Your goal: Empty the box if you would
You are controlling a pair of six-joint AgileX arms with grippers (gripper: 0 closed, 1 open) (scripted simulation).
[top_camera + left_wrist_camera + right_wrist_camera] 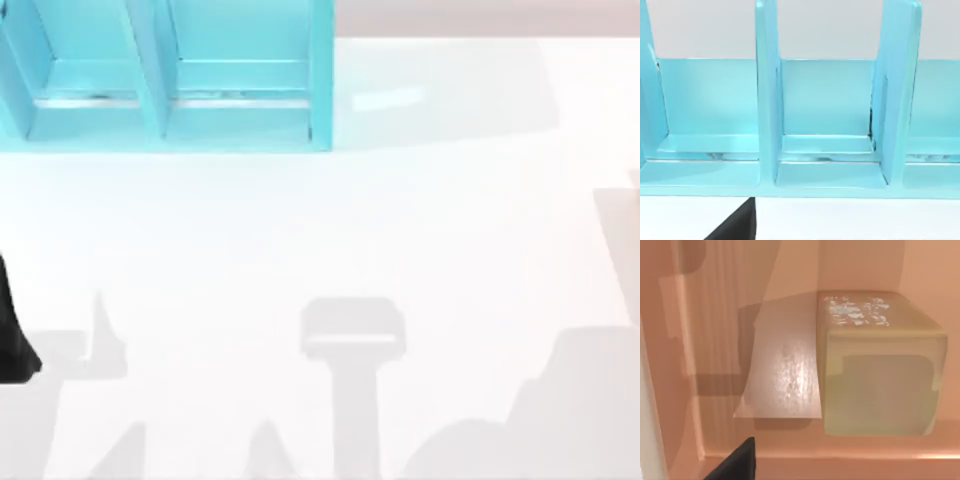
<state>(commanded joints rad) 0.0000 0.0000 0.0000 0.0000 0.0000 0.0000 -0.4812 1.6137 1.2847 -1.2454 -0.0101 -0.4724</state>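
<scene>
neither arm's jaws can be judged. top view: a pale blue divided plastic rack stands at the white table's far left. left wrist view: its compartments are bare. right wrist view: a pale yellow-green rounded block sits inside a tan wooden box.

Not much robot to see, honestly. Left arm is a plain matte black curved shape, no markings. Each wrist view catches one dark, wedge-shaped black piece, no screws or cables visible.
</scene>
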